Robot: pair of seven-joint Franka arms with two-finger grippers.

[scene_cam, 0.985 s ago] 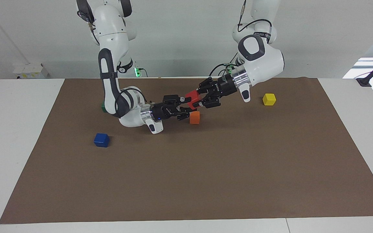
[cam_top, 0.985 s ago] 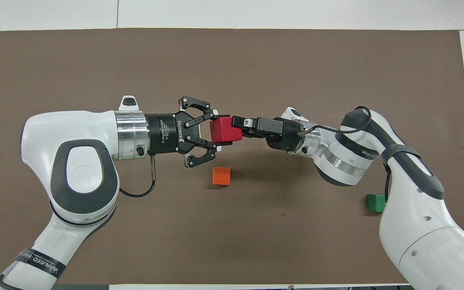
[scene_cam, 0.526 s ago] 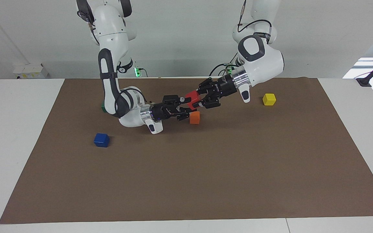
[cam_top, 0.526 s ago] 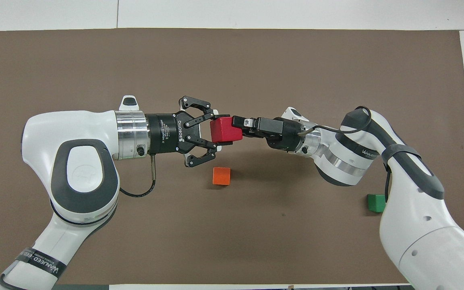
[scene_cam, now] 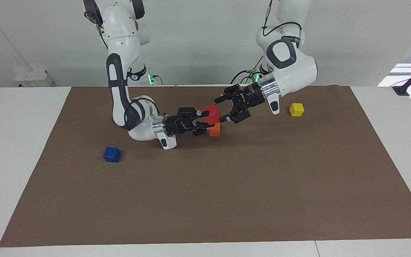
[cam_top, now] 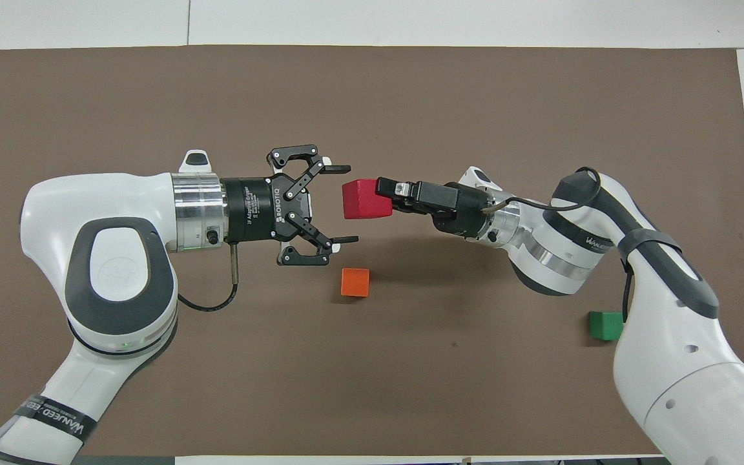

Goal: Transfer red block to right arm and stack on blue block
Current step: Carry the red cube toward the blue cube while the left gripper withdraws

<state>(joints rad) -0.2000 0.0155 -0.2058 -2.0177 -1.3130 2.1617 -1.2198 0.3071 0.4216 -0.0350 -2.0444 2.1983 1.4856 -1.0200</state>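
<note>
The red block [scene_cam: 212, 113] hangs in the air over the brown mat, above the orange cube. My right gripper [scene_cam: 203, 123] is shut on it. In the overhead view the red block [cam_top: 364, 199] sits at the tip of the right gripper [cam_top: 385, 194]. My left gripper [scene_cam: 220, 110] is open, its fingers spread wide on either side of the block's end and not touching it; it also shows in the overhead view [cam_top: 348, 204]. The blue block [scene_cam: 112, 154] lies on the mat toward the right arm's end. It is hidden under the right arm in the overhead view.
An orange cube [scene_cam: 214, 130] lies on the mat under the handover spot, also seen in the overhead view [cam_top: 354, 282]. A yellow cube [scene_cam: 296, 109] lies toward the left arm's end. A green cube [cam_top: 604, 325] lies near the right arm's base.
My left gripper has opened, let go of the red block and drawn back a little. My right gripper keeps hold of the block.
</note>
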